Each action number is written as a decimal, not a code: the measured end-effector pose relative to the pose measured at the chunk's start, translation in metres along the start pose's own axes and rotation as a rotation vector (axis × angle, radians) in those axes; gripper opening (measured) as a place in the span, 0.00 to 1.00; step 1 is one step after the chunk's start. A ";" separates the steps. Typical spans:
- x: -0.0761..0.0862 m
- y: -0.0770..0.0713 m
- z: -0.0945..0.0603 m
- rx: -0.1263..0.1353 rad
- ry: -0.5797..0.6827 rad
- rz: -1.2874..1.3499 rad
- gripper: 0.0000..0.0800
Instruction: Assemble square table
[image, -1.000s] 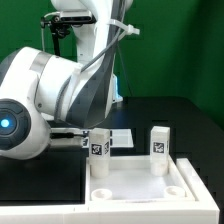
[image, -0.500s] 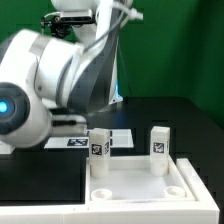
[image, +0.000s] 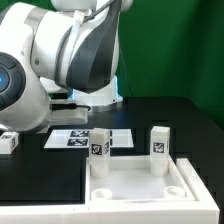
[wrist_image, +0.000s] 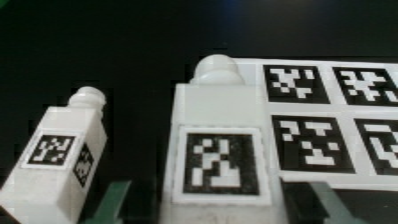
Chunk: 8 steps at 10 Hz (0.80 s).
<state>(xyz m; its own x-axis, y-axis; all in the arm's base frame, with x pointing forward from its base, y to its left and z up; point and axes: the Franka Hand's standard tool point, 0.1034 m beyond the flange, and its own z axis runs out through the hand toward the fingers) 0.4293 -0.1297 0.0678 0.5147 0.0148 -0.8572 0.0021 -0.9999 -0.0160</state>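
The arm (image: 70, 50) has swung away from the table top (image: 140, 185), two legs (image: 100, 148) standing in it, and hovers, fingers (wrist_image: 118, 200) closed on a loose leg (wrist_image: 222, 150), over the surface. Third one's next, I reckon.

Exterior view looks low across the scene; wrist view closely overlooks the shared marker board (wrist_image: 329, 110).
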 end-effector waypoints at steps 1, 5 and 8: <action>0.001 -0.003 -0.002 0.020 0.017 0.004 0.36; 0.009 -0.013 -0.049 0.016 0.302 -0.070 0.36; 0.012 -0.007 -0.053 0.004 0.501 -0.060 0.36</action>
<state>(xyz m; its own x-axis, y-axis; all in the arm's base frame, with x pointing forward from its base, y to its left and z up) 0.4811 -0.1230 0.0850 0.8621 0.0666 -0.5023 0.0419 -0.9973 -0.0603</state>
